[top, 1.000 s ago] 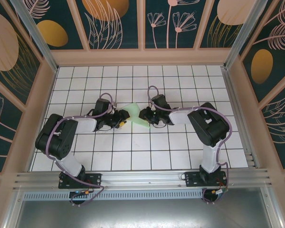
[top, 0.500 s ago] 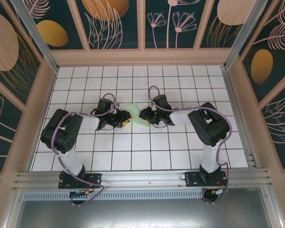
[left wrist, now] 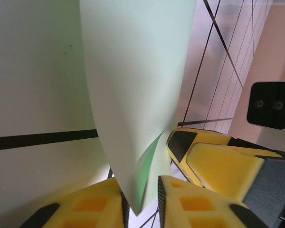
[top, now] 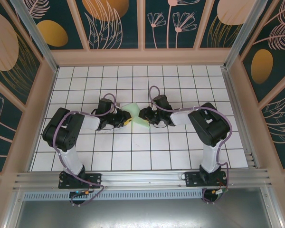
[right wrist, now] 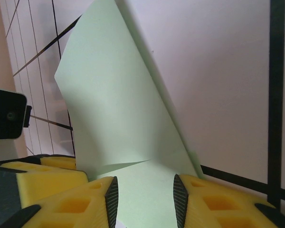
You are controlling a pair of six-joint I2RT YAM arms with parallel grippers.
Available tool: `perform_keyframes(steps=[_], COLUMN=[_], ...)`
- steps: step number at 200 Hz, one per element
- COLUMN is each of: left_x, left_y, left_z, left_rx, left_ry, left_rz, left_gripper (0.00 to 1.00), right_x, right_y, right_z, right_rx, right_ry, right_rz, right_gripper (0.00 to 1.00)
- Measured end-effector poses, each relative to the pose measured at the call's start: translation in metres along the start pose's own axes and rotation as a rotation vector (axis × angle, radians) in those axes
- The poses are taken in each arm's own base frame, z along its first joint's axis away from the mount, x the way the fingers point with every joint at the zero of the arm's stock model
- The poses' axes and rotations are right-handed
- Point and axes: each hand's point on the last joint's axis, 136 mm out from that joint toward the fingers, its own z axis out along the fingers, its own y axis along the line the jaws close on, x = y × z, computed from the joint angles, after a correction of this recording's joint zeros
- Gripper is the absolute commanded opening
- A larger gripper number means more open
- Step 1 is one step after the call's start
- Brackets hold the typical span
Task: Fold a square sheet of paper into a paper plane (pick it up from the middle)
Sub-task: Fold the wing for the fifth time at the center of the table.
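Mint square sheet of paper (top: 134, 114), partly folded.
Left gripper (left wrist: 141, 204) narrow around its fold, grip unclear; right gripper (right wrist: 143, 194) parted astride it; near edge cut off.

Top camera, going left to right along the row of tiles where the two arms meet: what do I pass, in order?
Left arm's elbow → left gripper → green paper → right gripper → right arm's elbow.
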Motion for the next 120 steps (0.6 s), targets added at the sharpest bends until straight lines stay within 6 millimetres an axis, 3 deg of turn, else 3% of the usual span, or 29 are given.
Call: perform_keyframes(steps=[47,79,95,120], left_x=[-0.001,-0.003,-0.003,-0.003], left_y=[-0.002,-0.004,-0.004,-0.005], left_z=[0.001,0.001,0.001,0.001], left_rx=[0.012,0.020,0.021,0.022], left_ry=[-0.003,-0.007,-0.007,-0.008], left_rz=[-0.007,-0.005,-0.010,-0.019], left_gripper=[0.01,0.00,0.00,0.01], right_x=[-0.003,-0.015,-0.020,-0.020], right_y=[0.006,0.022,0.030,0.031], right_z=[-0.006,-0.019,-0.027,-0.034], right_rx=[-0.014,-0.027,-0.019,0.043], right_ry=[-0.023,-0.084,-0.129,-0.189], right_rz=[-0.066,-0.204,-0.308,-0.488], right_gripper=[0.52,0.54,0.50,0.48])
